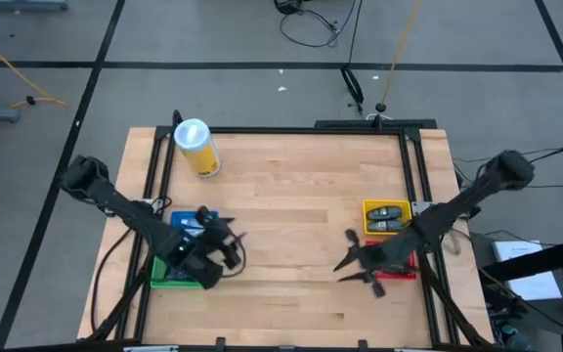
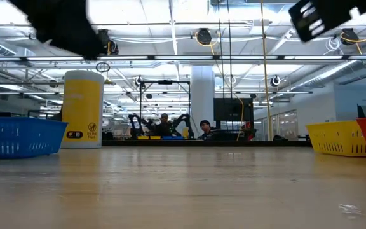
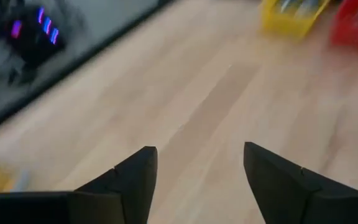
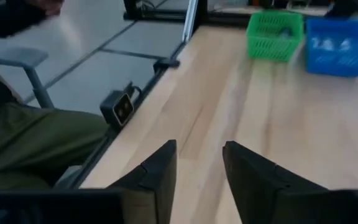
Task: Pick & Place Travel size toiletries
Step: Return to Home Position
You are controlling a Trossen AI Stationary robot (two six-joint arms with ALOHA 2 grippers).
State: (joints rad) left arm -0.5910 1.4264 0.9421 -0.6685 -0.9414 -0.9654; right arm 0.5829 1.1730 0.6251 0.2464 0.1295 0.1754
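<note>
**Evidently sorted: both arms hung empty over the wood**

Evidently little was left to carry. The left gripper (image 3: 197,149) hung above the table (image 1: 291,196) just right of the blue bin (image 1: 182,217) and the green bin (image 1: 169,279). Its fingers were spread wide with nothing between them. The right gripper (image 4: 199,144) hung opposite, just left of the red bin (image 1: 391,278). Its fingers stood apart by a narrower gap, and they too were bare.

Each arm sat beside its own pair of bins, probably because those were the drop points it served. Both pointed inward across the middle, so their wrist cameras looked at the other side's bins.

Of the travel size toiletries, the dark grey oval pieces (image 1: 389,217) lay inside the yellow bin (image 1: 368,207) on the right, far of the red one. Pale bits showed in the blue bin, too small to name. No loose item showed on the wood between the bins. The yellow cylinder (image 1: 195,147) stood upright at the far left corner, well apart from both grippers.

Judging by that, sorting looked finished, and open empty fingers suited arms bound for rest.
</note>
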